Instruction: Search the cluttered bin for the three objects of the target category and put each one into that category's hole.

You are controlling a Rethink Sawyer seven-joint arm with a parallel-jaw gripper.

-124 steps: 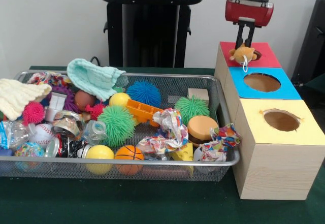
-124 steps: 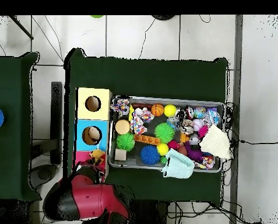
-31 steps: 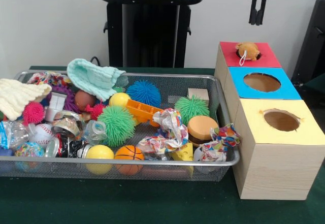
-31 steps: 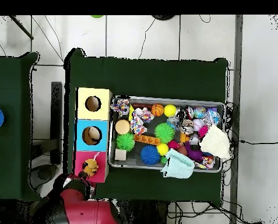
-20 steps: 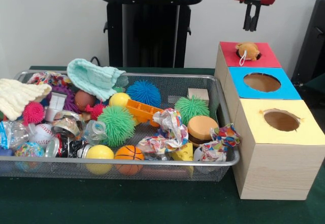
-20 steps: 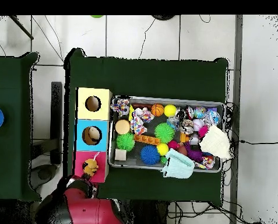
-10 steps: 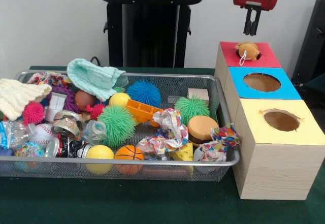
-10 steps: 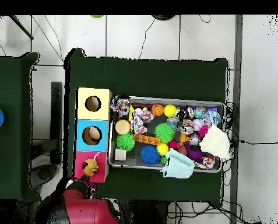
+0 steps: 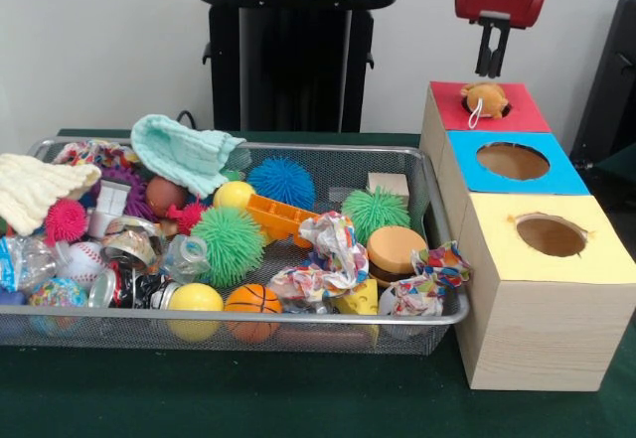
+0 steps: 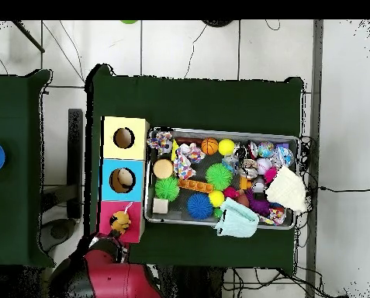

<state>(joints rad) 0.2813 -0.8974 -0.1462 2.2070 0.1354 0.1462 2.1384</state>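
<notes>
orange-brown plush toy w/ white loop sits on the red box's hole (image 9: 494, 108), not dropped through, seems lodged on the rim. directly below the pincer (image 9: 490, 65), clear gap between them. same toy in overhead (image 10: 120, 222) on the red top, just ahead of the arm.

pincer: fingers look close together, nothing in them; hangs straight over the toy.

change: 6 s ago it was down at the toy on the red top; by 1.6 s ago it had let go and risen high. over the last sec it's shifted sideways a bit, fingers nearer the toy. toy itself hasn't shifted since release.

meaning (judgement): drop didn't finish, so the shift reads as a poke to push it in. risk: loop snags, or toy rolls off toward the blue box (image 9: 561, 175).

wire bin (image 9: 248, 320), well off to the side of the pincer & lower, looks untouched. basketball (image 9: 251, 302) & baseball (image 9: 83, 256) in it are likely next picks.
</notes>
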